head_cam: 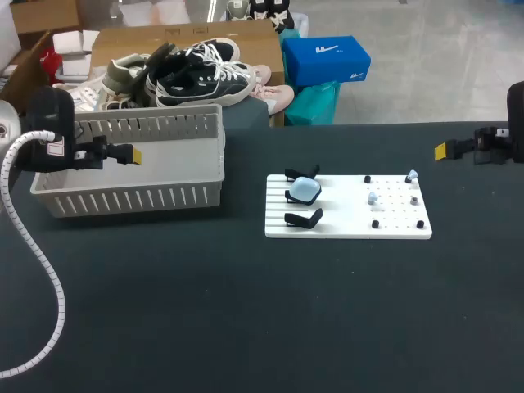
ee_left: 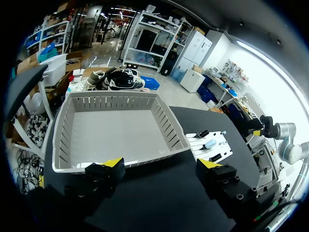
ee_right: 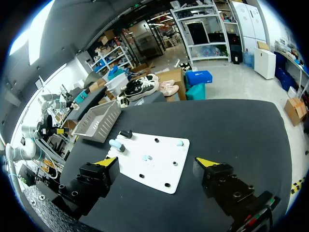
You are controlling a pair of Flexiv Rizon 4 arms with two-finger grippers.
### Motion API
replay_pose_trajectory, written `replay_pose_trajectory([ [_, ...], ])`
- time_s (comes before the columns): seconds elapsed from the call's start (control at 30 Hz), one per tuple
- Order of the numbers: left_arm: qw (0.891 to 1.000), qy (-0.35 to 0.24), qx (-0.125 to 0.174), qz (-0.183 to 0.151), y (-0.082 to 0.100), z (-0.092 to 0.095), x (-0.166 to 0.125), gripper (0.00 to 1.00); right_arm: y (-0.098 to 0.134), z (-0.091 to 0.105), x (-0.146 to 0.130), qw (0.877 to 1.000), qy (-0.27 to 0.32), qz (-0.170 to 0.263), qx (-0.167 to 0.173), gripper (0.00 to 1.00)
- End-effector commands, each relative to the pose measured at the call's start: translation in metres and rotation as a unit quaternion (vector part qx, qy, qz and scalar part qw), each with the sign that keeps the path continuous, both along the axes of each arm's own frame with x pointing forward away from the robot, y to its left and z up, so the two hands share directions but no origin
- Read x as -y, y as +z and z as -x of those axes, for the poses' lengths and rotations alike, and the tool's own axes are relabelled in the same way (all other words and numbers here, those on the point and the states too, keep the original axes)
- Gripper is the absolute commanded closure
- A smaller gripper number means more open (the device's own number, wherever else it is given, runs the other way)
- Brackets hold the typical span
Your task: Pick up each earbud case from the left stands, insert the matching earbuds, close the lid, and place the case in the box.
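Case: pale blue rounded plastic earbud case (head_cam: 305,190) on the middle black stand at the white pegged board's (head_cam: 344,223) left end
Left gripper (ee_left: 161,166): fingers apart, empty; well off the board's left end, the case's side
Right gripper (ee_right: 157,162): fingers apart, empty; beyond the board's right end

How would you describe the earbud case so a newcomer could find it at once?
Find the white board on the black table, right of the grey basket. Three black stands line its left edge, and the earbud case sits on the middle one. It is pale blue and rounded; the stands on either side are empty.
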State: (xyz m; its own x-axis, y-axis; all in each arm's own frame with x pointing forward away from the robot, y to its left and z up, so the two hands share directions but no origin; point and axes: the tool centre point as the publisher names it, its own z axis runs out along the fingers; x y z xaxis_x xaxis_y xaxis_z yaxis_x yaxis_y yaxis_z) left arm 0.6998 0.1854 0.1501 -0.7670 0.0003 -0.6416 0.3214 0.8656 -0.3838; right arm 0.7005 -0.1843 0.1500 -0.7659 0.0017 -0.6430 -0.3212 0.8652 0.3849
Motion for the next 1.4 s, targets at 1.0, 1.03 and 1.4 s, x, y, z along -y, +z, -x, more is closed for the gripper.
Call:
replay_pose_trajectory([
  [1.0,0.990,-0.109,0.074,-0.042,0.010,-0.027,0.031,0.00,0.000,0.000,0.000,1.000,0.000,0.001,0.000,0.00],
  [1.03,0.989,-0.118,0.078,-0.044,0.011,-0.030,0.035,0.00,0.000,0.000,0.000,1.000,0.000,0.001,0.000,0.00],
  [1.4,0.948,-0.262,0.151,-0.097,0.002,-0.057,0.097,0.00,0.000,0.000,0.000,1.000,0.000,0.001,0.000,0.00],
])
